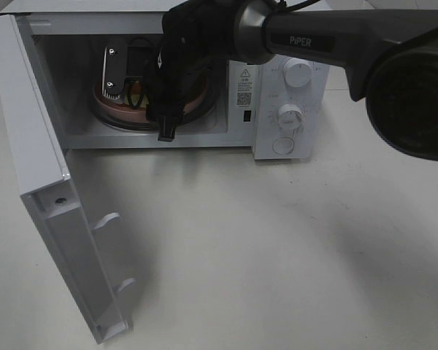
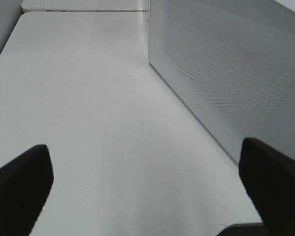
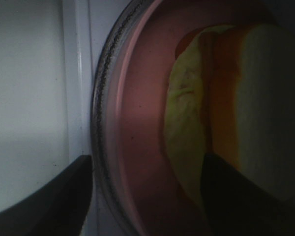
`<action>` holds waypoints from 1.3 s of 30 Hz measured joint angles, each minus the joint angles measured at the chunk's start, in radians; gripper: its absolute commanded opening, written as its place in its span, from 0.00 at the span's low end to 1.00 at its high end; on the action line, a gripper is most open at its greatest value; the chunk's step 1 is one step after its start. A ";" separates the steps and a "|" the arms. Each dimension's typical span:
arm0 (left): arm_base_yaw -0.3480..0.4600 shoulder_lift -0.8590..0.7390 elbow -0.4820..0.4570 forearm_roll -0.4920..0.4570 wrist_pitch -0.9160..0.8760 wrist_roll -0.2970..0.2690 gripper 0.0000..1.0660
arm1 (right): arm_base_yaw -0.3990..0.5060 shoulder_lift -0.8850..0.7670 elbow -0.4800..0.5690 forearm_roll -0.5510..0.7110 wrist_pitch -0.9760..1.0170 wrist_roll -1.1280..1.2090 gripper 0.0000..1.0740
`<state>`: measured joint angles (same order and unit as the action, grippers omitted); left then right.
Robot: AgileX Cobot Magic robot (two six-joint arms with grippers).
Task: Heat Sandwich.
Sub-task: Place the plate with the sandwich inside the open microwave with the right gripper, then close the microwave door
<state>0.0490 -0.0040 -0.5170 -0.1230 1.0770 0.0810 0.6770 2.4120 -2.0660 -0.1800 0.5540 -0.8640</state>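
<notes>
white tabletop [image 1: 277, 255], soft shadows, even light

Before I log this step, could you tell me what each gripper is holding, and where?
Left gripper holds nothing. Right gripper straddles the rim of the plate beside the sandwich; whether it grips cannot be told.

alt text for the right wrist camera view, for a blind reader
The sandwich, lettuce and orange filling showing, lies on a pink plate on the glass turntable of a microwave. The right hand's two dark fingers stand apart, one in front of the sandwich, the other outside the turntable's rim.
</notes>
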 measured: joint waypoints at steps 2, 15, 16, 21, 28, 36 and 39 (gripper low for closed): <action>0.000 0.000 0.000 0.000 0.000 0.000 0.92 | 0.000 -0.012 0.023 -0.002 -0.013 0.000 0.59; 0.000 0.000 0.000 0.000 0.000 0.000 0.92 | 0.000 -0.133 0.234 -0.003 -0.105 0.001 0.59; 0.000 0.000 0.000 0.000 0.000 0.000 0.92 | 0.000 -0.153 0.269 -0.003 -0.112 0.001 0.59; 0.000 0.000 0.000 0.000 0.000 0.000 0.92 | 0.000 -0.225 0.375 -0.003 -0.158 0.003 0.59; 0.000 0.000 0.000 0.000 0.000 0.000 0.92 | 0.000 -0.318 0.511 -0.003 -0.203 0.003 0.59; 0.000 0.000 0.000 0.000 0.000 0.000 0.92 | 0.000 -0.455 0.695 -0.003 -0.211 0.004 0.59; 0.000 0.000 0.000 0.000 0.000 0.000 0.92 | 0.000 -0.499 0.750 -0.003 -0.215 0.004 0.59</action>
<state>0.0490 -0.0040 -0.5170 -0.1230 1.0770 0.0810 0.6770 1.9130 -1.3160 -0.1830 0.3390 -0.8600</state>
